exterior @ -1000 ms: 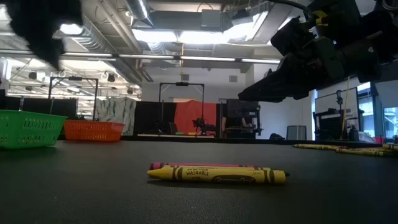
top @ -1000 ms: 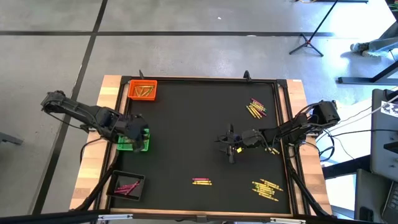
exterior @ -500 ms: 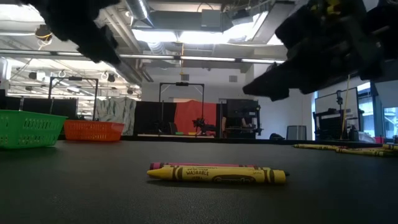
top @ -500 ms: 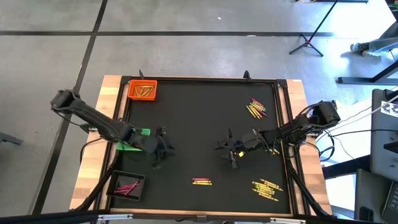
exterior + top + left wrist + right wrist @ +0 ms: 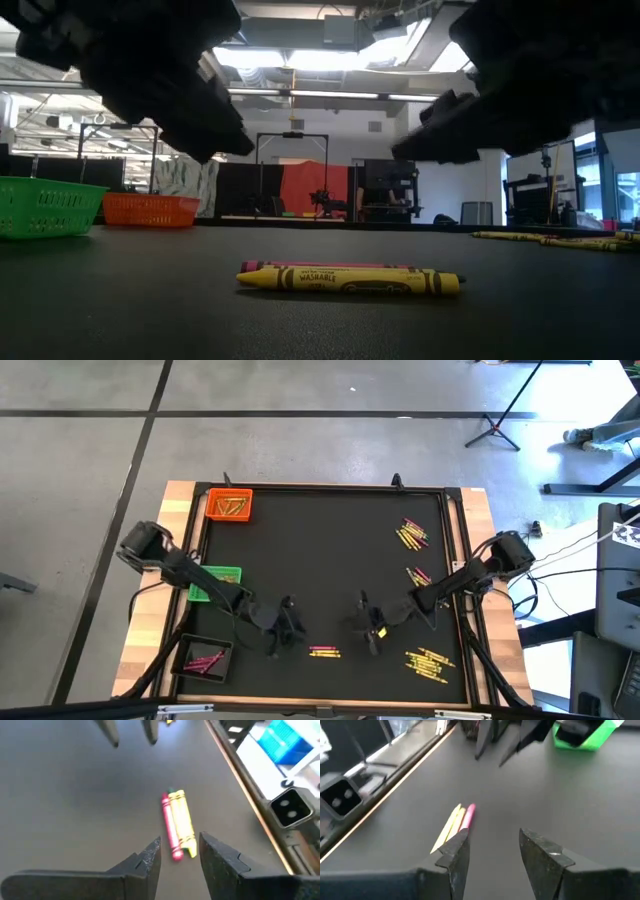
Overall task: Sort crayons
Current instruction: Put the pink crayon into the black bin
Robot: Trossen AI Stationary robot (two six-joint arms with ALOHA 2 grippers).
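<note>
A pink and two yellow crayons (image 5: 323, 652) lie side by side on the black mat near the table's front edge, also seen in the low view (image 5: 350, 280). My left gripper (image 5: 283, 632) hovers open just left of them, its fingers pointing at the three (image 5: 176, 824). My right gripper (image 5: 368, 628) hovers open just right of the three (image 5: 456, 824), with nothing between its fingers. More crayons lie in loose groups at the right (image 5: 412, 533), (image 5: 418, 575), (image 5: 428, 663).
Three small trays stand along the left edge. The orange tray (image 5: 229, 506) holds orange-gold crayons, the green tray (image 5: 215, 582) stands in the middle, and the black tray (image 5: 205, 658) holds pink crayons. A raised wooden rim (image 5: 470, 590) borders the mat.
My left gripper has swung away from the green tray, toward the table's right and near edges and downward, ending beside the pink and yellow crayons. My right gripper has shifted a little toward the near edge. No crayon has moved.
</note>
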